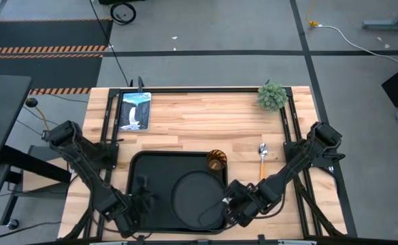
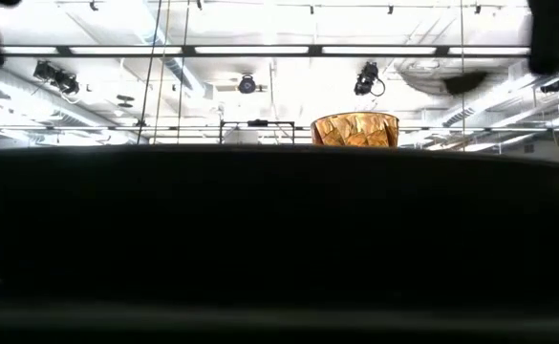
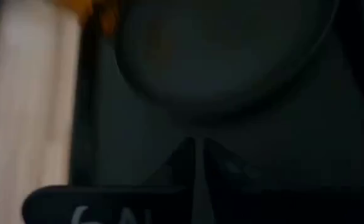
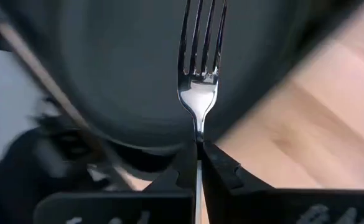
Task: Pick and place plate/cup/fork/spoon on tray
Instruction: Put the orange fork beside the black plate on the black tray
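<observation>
The black tray lies at the table's near middle, with the round black plate lying flat on its right half. The amber cup stands at the tray's far right corner and shows in the low view. The spoon lies on the table right of the tray. My right gripper is at the plate's right rim, shut on the fork. My left gripper is shut and empty over the tray's left part. My right gripper pinches the fork's neck, just behind the silver head, between its two fingertips. The silver shaft shows between the fingers. The fork runs along the fingers and sticks out ahead of them, its tines over the plate. Whether the tines touch the plate, I cannot tell.
A small green plant stands at the table's far right. A picture card lies at the far left. Bare wood shows beyond the tray and to its right around the spoon. The tray's near rim blocks most of the low view.
</observation>
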{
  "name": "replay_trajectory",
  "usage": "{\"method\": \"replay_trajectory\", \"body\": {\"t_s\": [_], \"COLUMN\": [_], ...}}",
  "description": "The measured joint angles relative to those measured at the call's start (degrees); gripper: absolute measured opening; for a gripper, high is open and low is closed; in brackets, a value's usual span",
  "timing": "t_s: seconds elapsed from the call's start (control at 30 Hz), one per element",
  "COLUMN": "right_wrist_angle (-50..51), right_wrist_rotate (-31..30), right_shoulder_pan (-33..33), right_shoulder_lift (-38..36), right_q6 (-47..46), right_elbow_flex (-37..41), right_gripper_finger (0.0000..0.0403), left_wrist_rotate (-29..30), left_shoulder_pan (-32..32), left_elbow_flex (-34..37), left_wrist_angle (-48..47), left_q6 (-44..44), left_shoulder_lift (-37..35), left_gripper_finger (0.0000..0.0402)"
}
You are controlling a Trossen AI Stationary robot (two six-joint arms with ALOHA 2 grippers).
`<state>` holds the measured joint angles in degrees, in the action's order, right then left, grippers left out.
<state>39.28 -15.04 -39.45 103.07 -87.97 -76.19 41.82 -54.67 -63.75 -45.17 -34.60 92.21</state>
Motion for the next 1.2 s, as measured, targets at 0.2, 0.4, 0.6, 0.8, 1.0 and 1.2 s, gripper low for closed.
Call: {"method": "replay_trajectory", "body": {"t_s": [0.2,0.4,0.6,0.8,1.0,1.2], "right_wrist_angle": [-10.21,-16.7,-24.94,-30.35,-43.8,-63.71], "right_wrist_rotate": [-3.68,-12.58,-25.74,-42.51,-51.67,-51.22], "right_shoulder_pan": [2.93,4.14,3.39,2.27,1.85,2.48], "right_shoulder_lift": [0.0,0.02,2.56,6.98,10.53,14.12], "right_q6": [10.81,19.53,30.58,38.14,54.41,75.47], "right_elbow_flex": [-1.46,-1.46,-1.48,-1.48,-1.5,-1.48], "right_gripper_finger": [0.0011,0.0011,0.0011,0.0011,0.0011,0.0011], "left_wrist_rotate": [4.48,3.99,3.09,11.25,20.89,13.39], "left_shoulder_pan": [2.35,7.89,10.46,9.88,8.7,11.59], "left_elbow_flex": [0.0,0.01,0.02,0.02,0.02,0.02], "left_wrist_angle": [11.54,17.12,24.0,26.02,30.91,37.78], "left_q6": [8.18,5.01,6.41,6.5,8.9,13.04], "left_shoulder_lift": [0.26,0.26,0.22,-2.41,-3.39,-3.39], "left_gripper_finger": [0.0091,0.0153,0.0183,0.0181,0.0179,0.0195]}}
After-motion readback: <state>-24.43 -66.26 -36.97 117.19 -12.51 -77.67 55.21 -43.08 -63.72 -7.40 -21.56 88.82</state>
